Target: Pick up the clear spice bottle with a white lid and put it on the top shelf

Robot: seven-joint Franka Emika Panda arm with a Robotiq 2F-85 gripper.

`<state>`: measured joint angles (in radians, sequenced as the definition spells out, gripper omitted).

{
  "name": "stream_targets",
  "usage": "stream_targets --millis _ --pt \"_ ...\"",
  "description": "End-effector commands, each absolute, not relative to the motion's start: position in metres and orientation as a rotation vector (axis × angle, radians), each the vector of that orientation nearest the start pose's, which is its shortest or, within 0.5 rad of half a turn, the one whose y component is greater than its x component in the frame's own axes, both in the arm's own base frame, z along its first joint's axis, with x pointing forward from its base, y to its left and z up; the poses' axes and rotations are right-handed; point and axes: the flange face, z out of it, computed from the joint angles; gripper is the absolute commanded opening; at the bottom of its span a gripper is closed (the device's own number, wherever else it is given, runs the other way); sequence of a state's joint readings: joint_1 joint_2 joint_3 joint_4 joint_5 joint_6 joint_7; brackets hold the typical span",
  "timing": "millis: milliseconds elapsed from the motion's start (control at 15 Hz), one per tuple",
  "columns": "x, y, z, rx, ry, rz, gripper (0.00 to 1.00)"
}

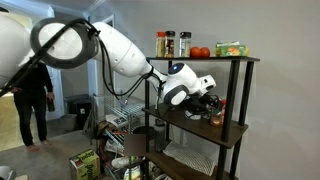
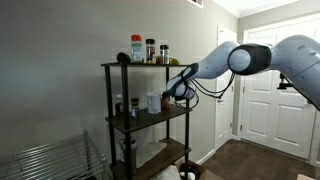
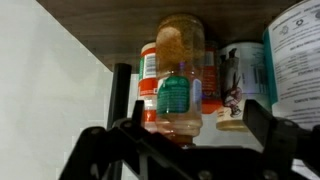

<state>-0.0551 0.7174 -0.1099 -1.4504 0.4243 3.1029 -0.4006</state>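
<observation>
Grey-walled room, tall black-framed shelf unit: claw (image 3: 190, 128) spread wide, holding nothing.
The clear spice bottle with a white lid (image 3: 178, 88) stands upright one tier below the top shelf (image 1: 240, 59), centred just ahead of my fingers in the wrist view, with a white canister (image 3: 300, 55) just to its right and other jars behind. I judge it light, rigid, slick and easily toppled. I would grip squarely on the labelled mid-body, below the cap.

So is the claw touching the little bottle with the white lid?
Cannot tell. In the wrist view the bottle sits between the fingers of the open claw, but dark claw parts overlap its edge, hiding any gap.
</observation>
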Motion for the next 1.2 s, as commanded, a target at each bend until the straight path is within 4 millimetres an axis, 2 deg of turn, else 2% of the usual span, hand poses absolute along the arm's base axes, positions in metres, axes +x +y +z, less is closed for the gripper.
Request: stream_targets --millis 0,533,1133 --pt "0.769 -0.139 0.383 -2.891 0.229 -1.448 1.0" --pt "0.782 -0.149 0.396 -2.881 0.321 -1.42 1.0" --pt "0.787 -0.157 0.399 -2.884 0.349 -1.39 1.0"
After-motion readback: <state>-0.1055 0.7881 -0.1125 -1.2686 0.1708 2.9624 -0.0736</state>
